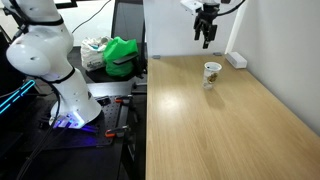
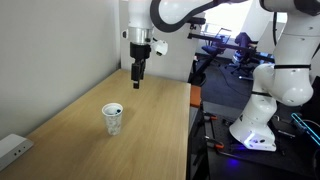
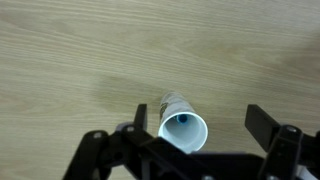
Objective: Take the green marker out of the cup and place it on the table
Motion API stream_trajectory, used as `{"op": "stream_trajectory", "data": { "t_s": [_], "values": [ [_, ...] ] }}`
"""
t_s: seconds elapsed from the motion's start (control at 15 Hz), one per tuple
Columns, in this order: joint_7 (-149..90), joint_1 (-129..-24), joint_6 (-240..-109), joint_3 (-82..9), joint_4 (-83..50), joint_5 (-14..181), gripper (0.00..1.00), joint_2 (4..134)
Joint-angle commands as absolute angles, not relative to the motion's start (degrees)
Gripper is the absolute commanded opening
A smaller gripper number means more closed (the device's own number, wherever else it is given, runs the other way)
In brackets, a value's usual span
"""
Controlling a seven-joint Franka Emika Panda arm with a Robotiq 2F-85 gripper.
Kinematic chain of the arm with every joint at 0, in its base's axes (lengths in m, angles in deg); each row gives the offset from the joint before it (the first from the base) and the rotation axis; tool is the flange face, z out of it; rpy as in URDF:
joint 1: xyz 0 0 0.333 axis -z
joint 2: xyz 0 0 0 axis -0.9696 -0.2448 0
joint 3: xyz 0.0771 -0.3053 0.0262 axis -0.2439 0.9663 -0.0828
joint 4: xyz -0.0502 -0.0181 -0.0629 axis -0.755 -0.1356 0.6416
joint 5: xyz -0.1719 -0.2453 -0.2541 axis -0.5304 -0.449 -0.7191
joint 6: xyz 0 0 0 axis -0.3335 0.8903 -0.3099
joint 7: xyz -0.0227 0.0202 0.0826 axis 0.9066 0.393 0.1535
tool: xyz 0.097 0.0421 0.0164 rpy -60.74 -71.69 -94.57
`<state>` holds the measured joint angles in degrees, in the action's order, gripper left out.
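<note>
White robot body [image 1: 48, 52]: farthest left in an exterior view. I see it standing beside the desk, not on it.

Green bundle [image 1: 122, 55]: just right of that body, a crumpled green heap lying off the desk's far left corner. I cannot tell what it is.

Desk [image 1: 215, 130]: a light wood top that fills the right half of that view. It also shows in the other exterior angle [image 2: 150, 140].

Claw [image 1: 206, 42]: it hangs fingers-down high over the far end of the desk, well apart from the cup and touching nothing, and both exterior views agree [image 2: 136, 82]. From the wrist camera the claw [image 3: 199, 115] has its two dark fingers [image 3: 262, 122] spread wide. The cup shows in the gap between them and nothing is gripped.

Cup [image 1: 212, 72]: a small white paper cup with a printed pattern, standing upright on the desk with its mouth up, so its long axis is vertical. It sits near the far end, below the claw's height and slightly right of it in this view. In the other exterior angle the cup [image 2: 113, 118] stands nearer the camera than the claw. Through the wrist camera I look down into its round mouth [image 3: 183, 128].

Green marker: I cannot make it out. The cup's inside is pale and shows only a small round blue thing in the wrist view, so I cannot tell the marker's long axis or which way it points. No marker lies on the bare desk.

White block [image 1: 236, 60]: farthest right, on the desk against the wall, near the cup but not touching it.
</note>
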<state>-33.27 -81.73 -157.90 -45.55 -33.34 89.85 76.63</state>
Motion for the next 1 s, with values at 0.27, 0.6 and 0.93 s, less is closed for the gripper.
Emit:
{"op": "stream_trajectory", "data": {
  "t_s": [0.27, 0.6, 0.93],
  "values": [
    [-34.72, -82.25, -157.13, -46.02, -26.79, 89.60, 1.00, 69.11],
    [-34.56, -82.57, -157.15, -46.07, -23.81, 89.68, 1.00, 65.12],
    [-33.22, -82.68, -157.74, -45.85, -24.20, 89.79, 1.00, 64.33]
  ]
}}
